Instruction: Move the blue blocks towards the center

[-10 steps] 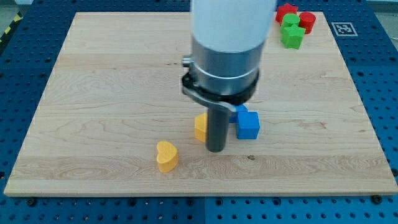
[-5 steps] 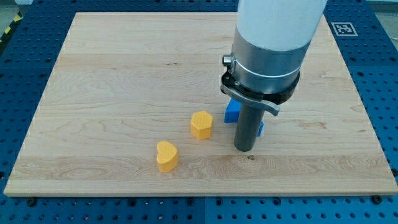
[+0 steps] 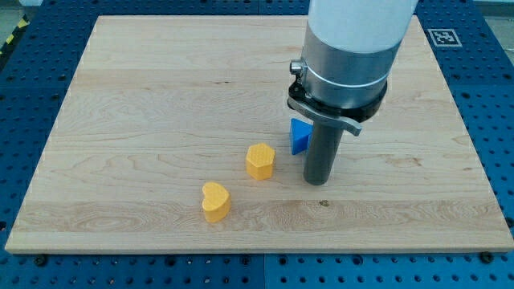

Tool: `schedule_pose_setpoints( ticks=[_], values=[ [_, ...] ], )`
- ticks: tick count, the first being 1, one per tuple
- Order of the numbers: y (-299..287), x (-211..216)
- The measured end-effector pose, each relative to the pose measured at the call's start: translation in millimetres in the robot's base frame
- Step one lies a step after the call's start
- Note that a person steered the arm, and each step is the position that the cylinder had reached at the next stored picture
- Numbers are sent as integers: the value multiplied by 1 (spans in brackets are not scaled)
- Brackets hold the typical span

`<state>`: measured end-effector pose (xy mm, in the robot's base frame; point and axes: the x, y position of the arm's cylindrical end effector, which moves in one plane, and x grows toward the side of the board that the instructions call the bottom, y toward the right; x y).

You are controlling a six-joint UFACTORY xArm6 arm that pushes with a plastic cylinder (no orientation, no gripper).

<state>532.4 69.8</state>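
Observation:
My tip (image 3: 317,181) rests on the wooden board (image 3: 144,104), right of centre and toward the view's bottom. A blue block (image 3: 299,136) shows just left of the rod, partly hidden by it; its shape is unclear. A second blue block seen earlier is hidden behind the rod. A yellow block (image 3: 259,160) sits left of my tip, and a yellow heart-shaped block (image 3: 215,201) lies further toward the bottom left.
The arm's large grey and white body (image 3: 347,48) covers the board's upper right, hiding whatever lies there. A fiducial marker (image 3: 443,37) sits on the blue perforated table at the top right.
The rod has moved from beside the yellow block to the right, then slightly toward the view's top. The blue cube has vanished behind it; the red and green blocks are now hidden.

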Motion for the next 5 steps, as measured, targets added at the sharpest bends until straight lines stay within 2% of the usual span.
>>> schedule_pose_setpoints(
  ticks=[3,4,5],
  values=[
    [0,-28],
    [-2,-28],
    [22,-7]
  ],
)
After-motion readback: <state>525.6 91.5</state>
